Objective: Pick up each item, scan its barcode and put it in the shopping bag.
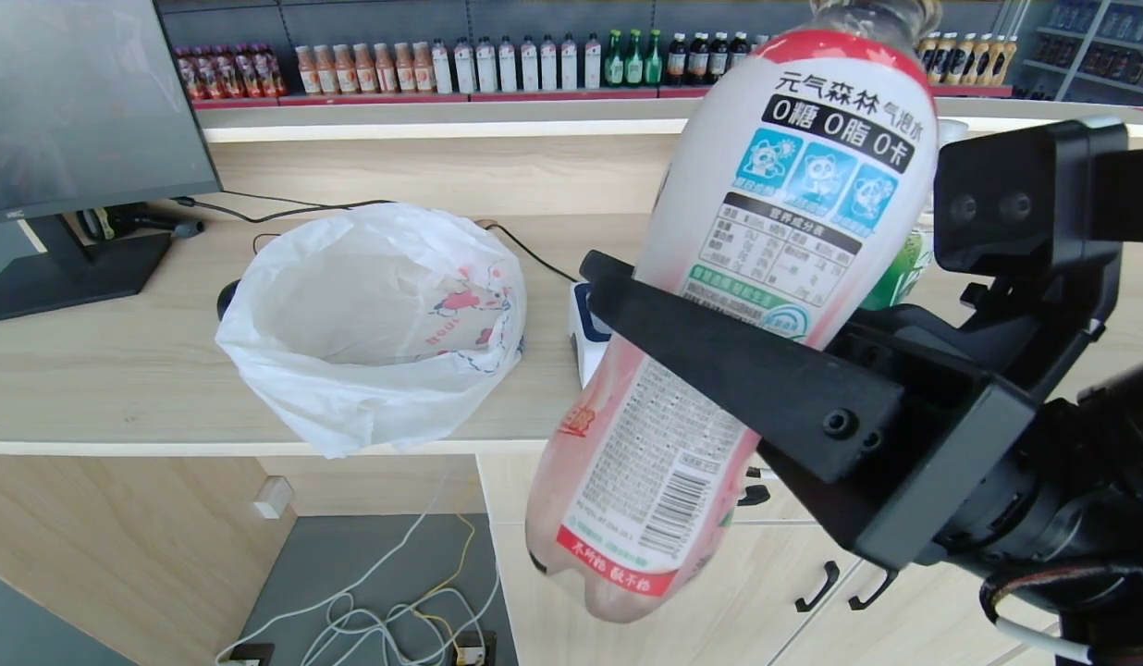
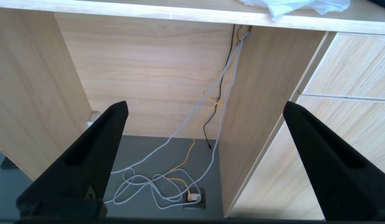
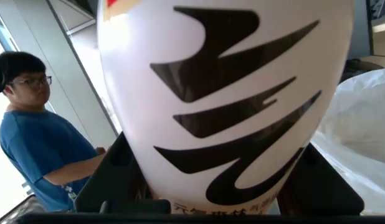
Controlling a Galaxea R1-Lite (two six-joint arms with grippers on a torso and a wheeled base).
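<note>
Right claw (image 1: 645, 305): clenched across the waist of the pink-and-white drink bottle (image 1: 775, 231), raised well above the worktop (image 1: 118, 370) off its front edge, cap end tipped up and away. I judge I hold it this way so the label side faces outward for reading; the barcode (image 1: 675, 511) sits low on the bottle, below my near finger and not covered by it.

Left claw (image 2: 205, 112): released, nothing between the fingers, hanging below the worktop's front edge before the cupboard recess and floor cables (image 2: 161, 186). Idle, by my reading.

Shopping bag (image 1: 350, 407): white plastic, on the worktop at the front edge, mouth standing wide, well apart from the bottle. Nothing visible inside it.

Small white-and-blue box (image 1: 583, 324): on the worktop just beside the bag, mostly behind the bottle; possibly the scanner, but I cannot be sure.

Monitor (image 1: 81, 102): far left corner.

Step in hand, as I judge: presenting the barcode; bagging not yet done.
</note>
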